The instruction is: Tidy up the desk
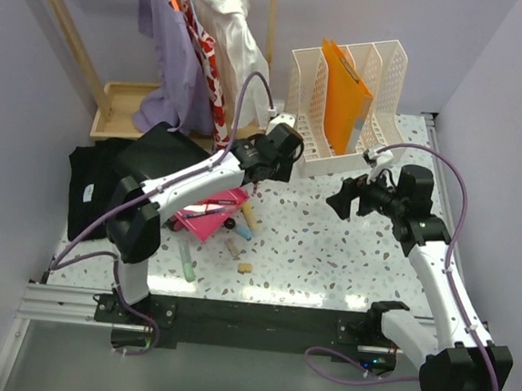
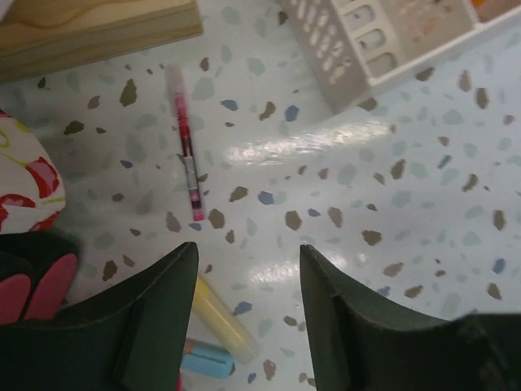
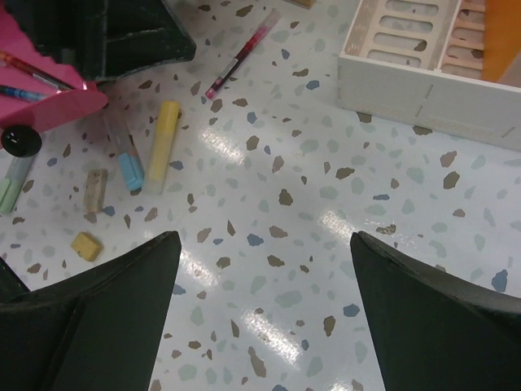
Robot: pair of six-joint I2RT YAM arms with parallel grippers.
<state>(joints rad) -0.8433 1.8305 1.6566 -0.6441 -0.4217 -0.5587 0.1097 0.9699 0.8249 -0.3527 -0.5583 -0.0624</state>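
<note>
My left jaws hang spread and empty over the bench (image 2: 407, 204); the pen (image 2: 186, 147) lies on it just far of them, long axis running near-to-far. My right jaws, spread too, are farther away.

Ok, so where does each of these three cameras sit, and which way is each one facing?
Top external: fixed above and behind the arms, looking down across the desk; both arms, left claw and right claw show.
Left wrist: on the left arm, facing down at the desk; its own two fingers frame the bottom.
Right wrist: on the right arm, facing down at the desk; its wide-apart fingers show.
Shared: both wrist views catch the red pen, yellow marker and white file rack.
</note>
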